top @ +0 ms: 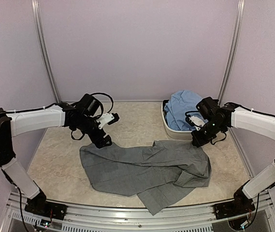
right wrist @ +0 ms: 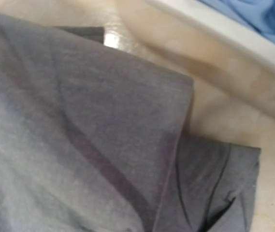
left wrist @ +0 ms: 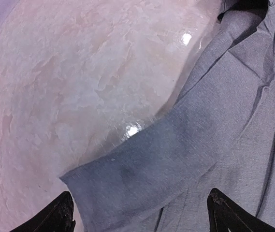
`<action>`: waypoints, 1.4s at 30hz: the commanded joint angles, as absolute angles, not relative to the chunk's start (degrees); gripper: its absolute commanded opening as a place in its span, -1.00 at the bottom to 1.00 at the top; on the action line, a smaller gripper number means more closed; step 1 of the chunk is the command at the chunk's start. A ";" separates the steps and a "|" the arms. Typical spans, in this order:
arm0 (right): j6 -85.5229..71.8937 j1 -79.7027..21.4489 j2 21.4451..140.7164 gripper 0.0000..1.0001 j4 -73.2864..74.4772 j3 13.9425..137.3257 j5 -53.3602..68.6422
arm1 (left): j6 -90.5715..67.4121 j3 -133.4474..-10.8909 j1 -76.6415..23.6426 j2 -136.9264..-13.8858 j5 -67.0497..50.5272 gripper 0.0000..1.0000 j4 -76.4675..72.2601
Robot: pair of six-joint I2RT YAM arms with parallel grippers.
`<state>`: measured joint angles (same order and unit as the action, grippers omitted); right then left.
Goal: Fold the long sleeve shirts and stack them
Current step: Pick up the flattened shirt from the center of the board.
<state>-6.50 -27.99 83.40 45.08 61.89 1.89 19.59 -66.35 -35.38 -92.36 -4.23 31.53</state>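
Nearest us we see the grey shirt (top: 147,169) lying crumpled and spread across the middle of the table (top: 55,150), with one flap reaching toward the near edge. At its far left corner we find the left end effector (top: 104,141) low over the cloth. In its wrist view the two fingertips (left wrist: 62,215) stand wide apart, with a grey sleeve end below and between them. The right end effector (top: 196,141) sits low at the shirt's far right corner. We cannot tell how its fingers stand, since its wrist view shows mostly folded grey cloth. Just beyond it, the white basin (top: 173,130) holds the bunched light blue shirt (top: 183,106).
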 commanded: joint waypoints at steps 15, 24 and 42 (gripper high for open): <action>-4.41 -28.97 78.45 -1.00 40.00 60.05 10.25 | 37.35 -87.16 -19.29 -119.68 -22.01 0.57 43.00; -4.12 -29.00 78.71 -1.00 39.73 59.57 10.55 | 39.78 -88.53 -18.68 -124.31 -26.54 0.54 45.01; -4.08 -29.01 78.50 -1.00 39.09 58.77 10.48 | 39.88 -81.70 -22.25 -122.43 -28.49 -0.40 44.18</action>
